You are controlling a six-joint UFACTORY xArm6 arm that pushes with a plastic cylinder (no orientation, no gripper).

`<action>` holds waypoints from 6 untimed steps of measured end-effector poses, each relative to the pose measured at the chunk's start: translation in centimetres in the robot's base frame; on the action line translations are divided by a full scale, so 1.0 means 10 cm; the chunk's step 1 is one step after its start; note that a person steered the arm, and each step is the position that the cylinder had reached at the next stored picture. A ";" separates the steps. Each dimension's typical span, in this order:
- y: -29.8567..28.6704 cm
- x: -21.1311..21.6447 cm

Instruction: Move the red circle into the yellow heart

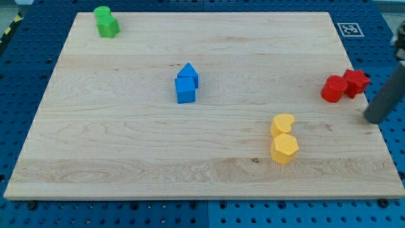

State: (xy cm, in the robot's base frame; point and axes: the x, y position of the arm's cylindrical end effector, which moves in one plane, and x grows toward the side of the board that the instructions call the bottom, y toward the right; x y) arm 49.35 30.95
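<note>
The red circle lies near the board's right edge, touching a red star on its right. The yellow heart lies below and to the left of the red circle, with a yellow hexagon touching it from below. My rod comes in from the view's right edge, and my tip rests on the board just below and to the right of the red pair, apart from them.
A blue pair, a triangular block and a cube, sits at mid board. Two green blocks sit at the top left corner. A marker tag lies off the board's top right.
</note>
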 end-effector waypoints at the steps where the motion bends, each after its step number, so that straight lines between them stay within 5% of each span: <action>1: 0.35 -0.01; 4: 0.22 -0.42; 6: -0.72 -0.56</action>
State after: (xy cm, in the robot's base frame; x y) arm 43.78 23.74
